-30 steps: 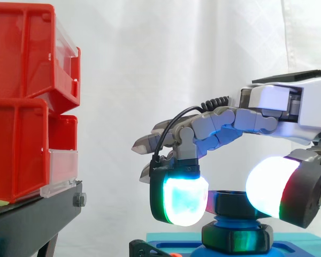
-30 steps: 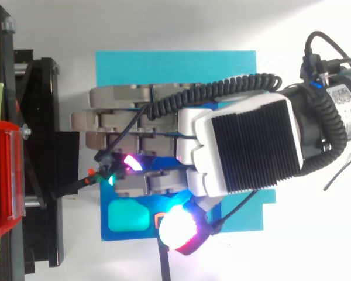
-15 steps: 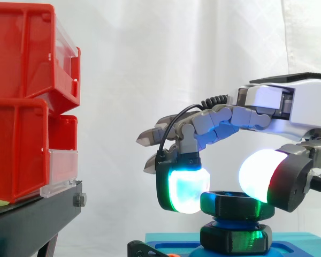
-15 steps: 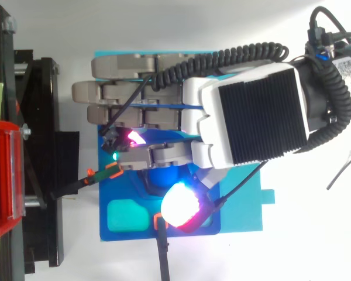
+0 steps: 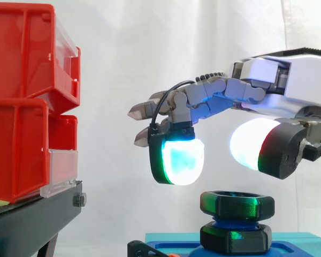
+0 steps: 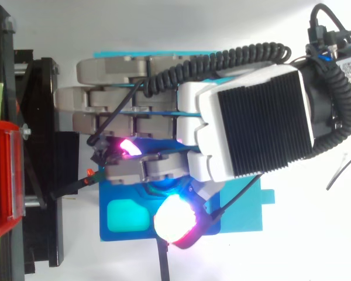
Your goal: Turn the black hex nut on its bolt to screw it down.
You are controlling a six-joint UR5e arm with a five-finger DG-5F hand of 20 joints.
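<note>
The nut (image 5: 236,205) sits over the blue base (image 6: 128,235), and we see the hand (image 5: 241,96) has lifted since a moment ago, its fingers (image 5: 177,160) now spread apart above the nut, holding nothing.

In the top view the hand (image 6: 251,117) lies over the black hex nut (image 5: 237,203) and hides most of it. In the side view the bolt's shaft is partly hidden inside the nut. The blue base (image 5: 294,243) below the nut is cut by the bottom edge. The red bins (image 5: 21,101) left of the nut are cut by the left edge.
</note>
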